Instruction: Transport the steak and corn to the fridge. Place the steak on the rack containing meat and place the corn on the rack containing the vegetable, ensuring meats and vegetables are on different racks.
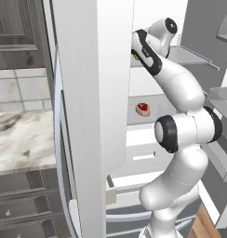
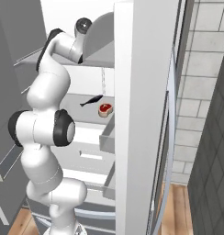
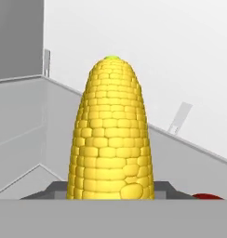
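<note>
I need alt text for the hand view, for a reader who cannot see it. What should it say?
A bright yellow corn cob stands in the centre, seen close up with its tapered end pointing away, inside the white fridge. A grey shelf edge slants behind it, and a bit of a red object shows at lower right.

The small thick red-pink slab of raw steak (image 1: 143,109) lies on a middle shelf inside the tall light grey-white fridge (image 1: 94,93). The arm's tool reaches in above an upper shelf, the bright yellow kernelled corn cob (image 3: 111,135) between its fingers.
</note>
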Robot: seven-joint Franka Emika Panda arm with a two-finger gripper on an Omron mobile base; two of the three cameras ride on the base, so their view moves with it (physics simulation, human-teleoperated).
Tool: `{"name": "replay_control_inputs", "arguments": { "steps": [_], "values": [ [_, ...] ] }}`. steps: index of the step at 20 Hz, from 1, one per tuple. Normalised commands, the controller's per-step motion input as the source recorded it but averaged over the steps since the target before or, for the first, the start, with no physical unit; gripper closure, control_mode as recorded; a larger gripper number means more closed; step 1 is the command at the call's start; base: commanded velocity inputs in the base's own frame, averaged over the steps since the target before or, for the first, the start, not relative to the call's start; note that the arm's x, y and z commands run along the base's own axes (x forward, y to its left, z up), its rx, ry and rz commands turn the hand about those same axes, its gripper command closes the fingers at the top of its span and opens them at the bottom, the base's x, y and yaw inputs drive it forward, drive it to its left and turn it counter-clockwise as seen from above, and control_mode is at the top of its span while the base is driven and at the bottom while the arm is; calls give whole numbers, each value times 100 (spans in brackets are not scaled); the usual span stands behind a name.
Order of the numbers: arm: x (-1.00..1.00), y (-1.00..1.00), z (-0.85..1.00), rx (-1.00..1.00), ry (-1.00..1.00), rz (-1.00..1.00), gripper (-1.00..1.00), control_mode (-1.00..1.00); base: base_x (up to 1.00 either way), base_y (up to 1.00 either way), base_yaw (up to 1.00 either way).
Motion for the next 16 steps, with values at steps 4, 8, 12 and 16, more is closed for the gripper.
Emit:
{"name": "replay_control_inputs", "arguments": {
  "steps": [4, 8, 12, 16],
  "values": [
    [12, 15, -22, 0, -6, 0, -100, -100, 0, 0, 0],
    [28, 18, -7, 0, 0, 0, -100, -100, 0, 0, 0],
    [11, 20, 29, 0, 3, -2, -100, -100, 0, 0, 0],
    [-28, 0, 42, 0, 2, -2, -100, -100, 0, 0, 0]
  ]
}}
